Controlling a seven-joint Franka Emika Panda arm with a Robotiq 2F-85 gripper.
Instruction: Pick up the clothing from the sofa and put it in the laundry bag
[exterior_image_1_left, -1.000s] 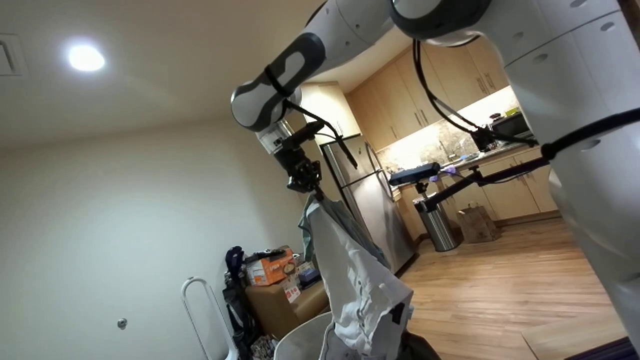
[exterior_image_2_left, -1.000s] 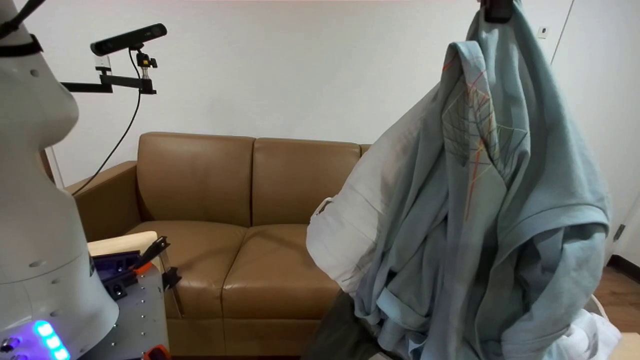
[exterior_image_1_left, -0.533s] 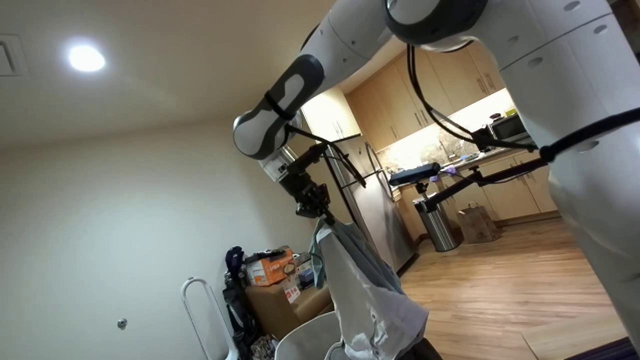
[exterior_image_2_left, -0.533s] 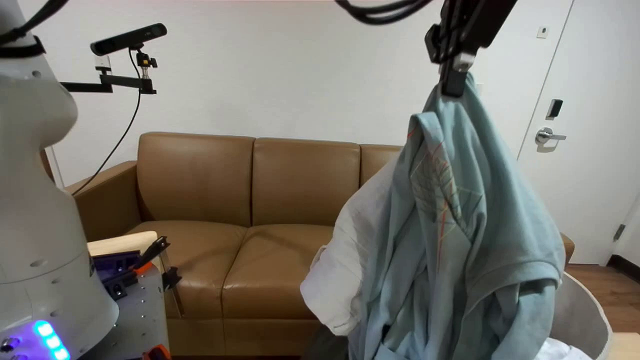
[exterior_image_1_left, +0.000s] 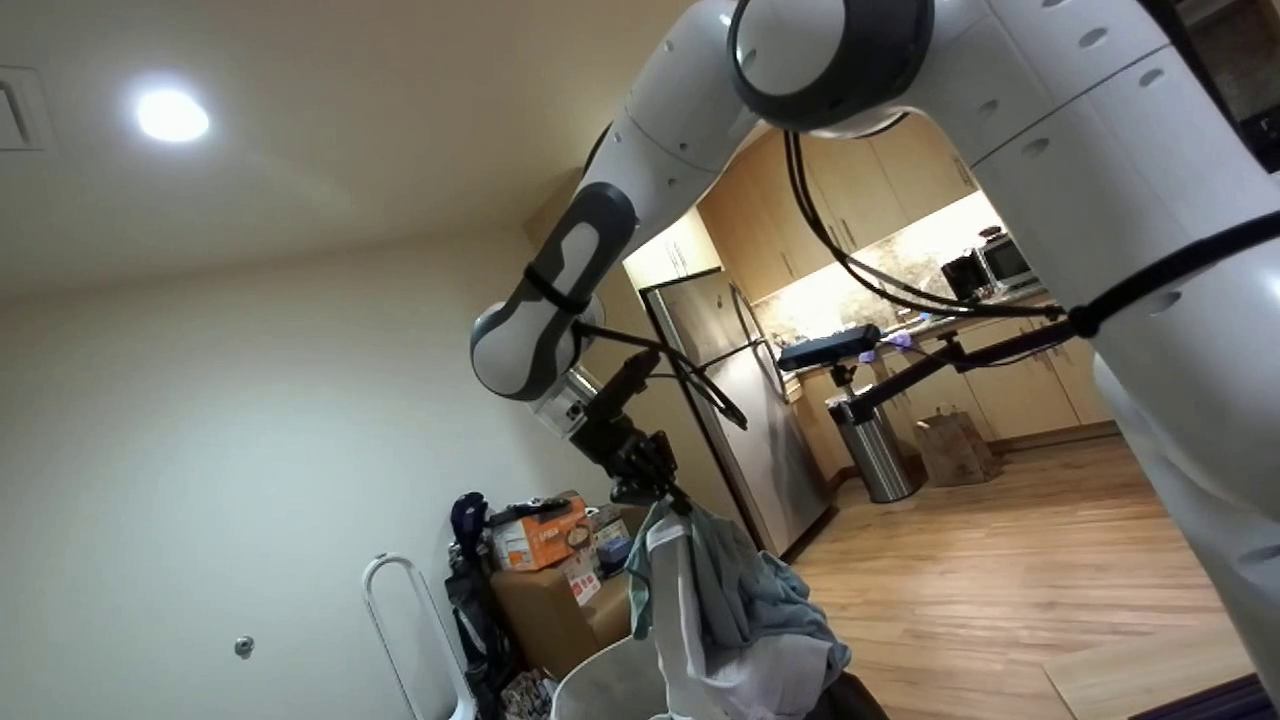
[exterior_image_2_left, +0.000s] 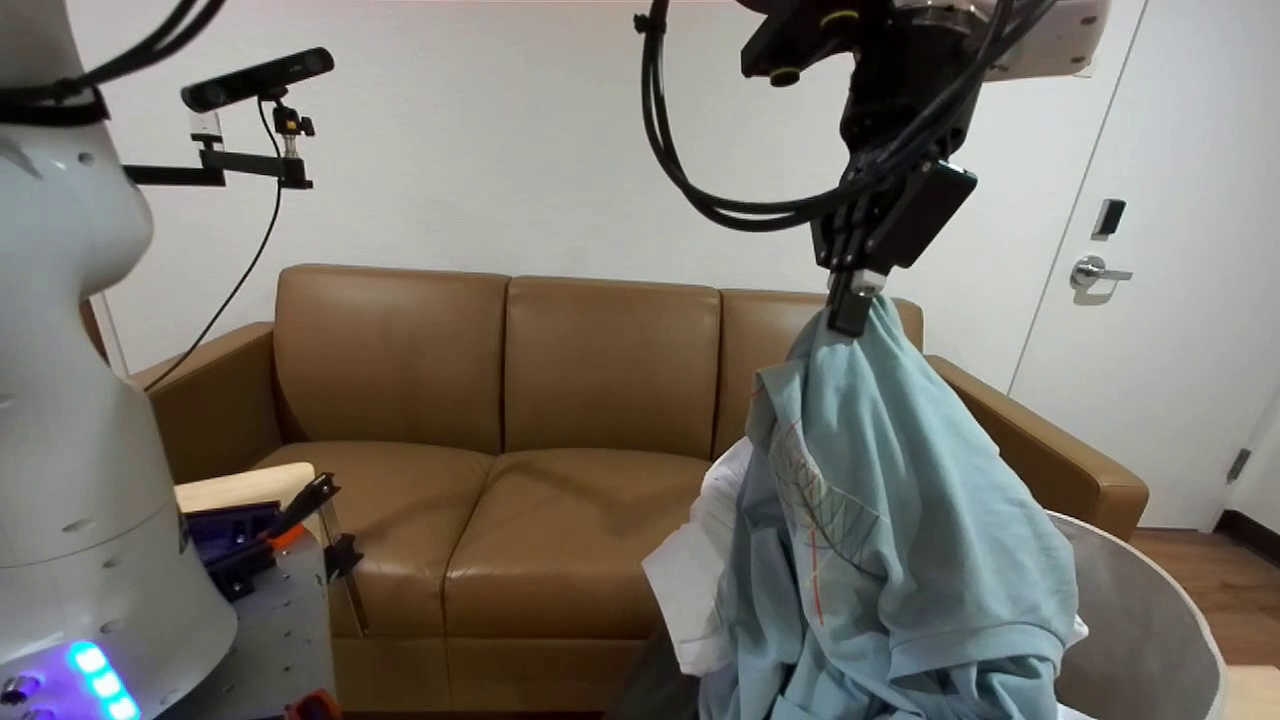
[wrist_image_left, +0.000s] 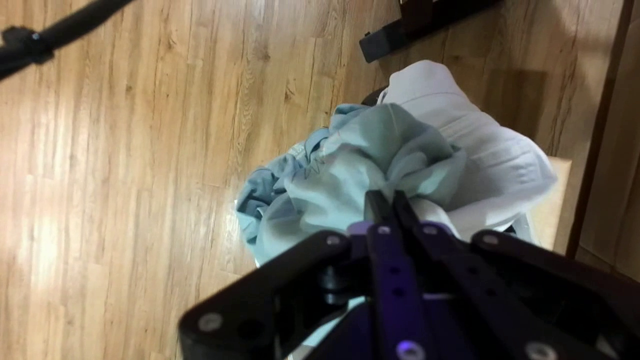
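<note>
My gripper (exterior_image_2_left: 852, 318) is shut on the top of the clothing (exterior_image_2_left: 890, 470), a limp pale blue-grey garment with a white part (exterior_image_2_left: 700, 590). In an exterior view the gripper (exterior_image_1_left: 682, 505) points down with the clothing (exterior_image_1_left: 725, 580) hanging below it. The laundry bag (exterior_image_1_left: 605, 685) has a light grey rim; it also shows behind the clothing (exterior_image_2_left: 1140, 610). The clothing's lower end is bunched over the bag and hides much of its mouth; how much lies inside cannot be told. In the wrist view the fingertips (wrist_image_left: 387, 197) pinch the clothing (wrist_image_left: 330, 185), with white fabric (wrist_image_left: 475, 135) beside it.
A brown sofa (exterior_image_2_left: 590, 530) stands behind, against the wall. An orange box (exterior_image_1_left: 545, 535) and other items sit by the wall. A white ladder-like frame (exterior_image_1_left: 410, 590) stands by the wall. A camera on a bracket (exterior_image_2_left: 258, 78) sticks out near the robot's base.
My gripper has moved down with the clothing, and in an exterior view also to the left. The clothing has sunk and bunches up more. More of the sofa and the bag's rim shows.
</note>
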